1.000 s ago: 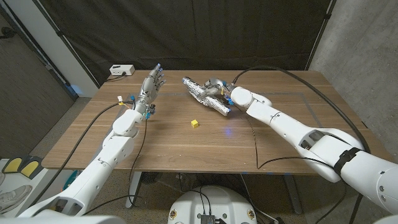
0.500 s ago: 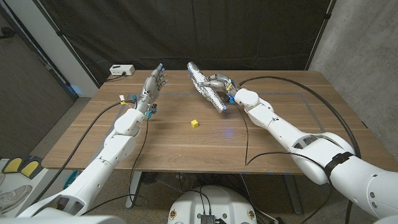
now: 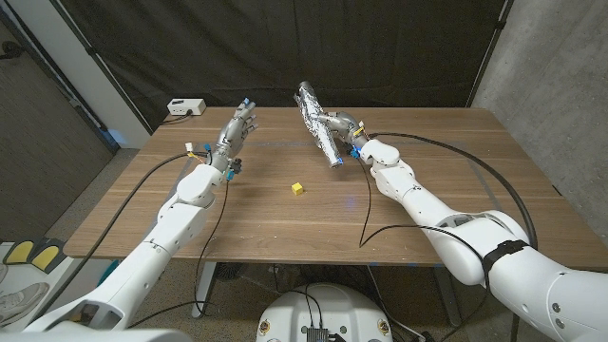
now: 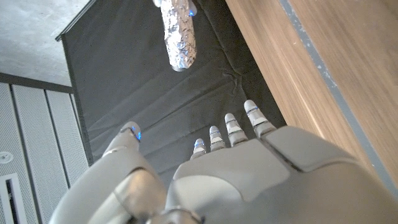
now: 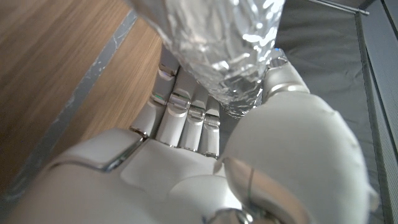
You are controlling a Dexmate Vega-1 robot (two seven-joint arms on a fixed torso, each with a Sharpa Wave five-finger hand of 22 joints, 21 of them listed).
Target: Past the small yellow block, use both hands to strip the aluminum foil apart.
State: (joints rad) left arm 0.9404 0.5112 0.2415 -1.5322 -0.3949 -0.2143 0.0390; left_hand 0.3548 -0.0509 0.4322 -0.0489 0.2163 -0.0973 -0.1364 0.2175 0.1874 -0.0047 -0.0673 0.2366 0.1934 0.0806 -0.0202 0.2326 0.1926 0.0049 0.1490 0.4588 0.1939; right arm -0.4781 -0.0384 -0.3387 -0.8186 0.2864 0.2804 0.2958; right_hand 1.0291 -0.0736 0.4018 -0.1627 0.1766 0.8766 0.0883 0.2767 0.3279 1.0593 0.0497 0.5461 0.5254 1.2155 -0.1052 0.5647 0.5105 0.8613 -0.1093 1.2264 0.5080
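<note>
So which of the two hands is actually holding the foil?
The right hand: its fingers wrap the foil roll, lifted off the table. The left hand holds nothing, fingers apart.

A brown wood-grain tabletop (image 3: pixel 285 214) stands before a black fabric backdrop (image 3: pixel 285 47). A small white box (image 3: pixel 186 107) with a cable lies at its far left corner. Yellow-and-black shoe soles (image 3: pixel 28 253) lie on a white surface (image 3: pixel 85 199), left of the tabletop.
</note>
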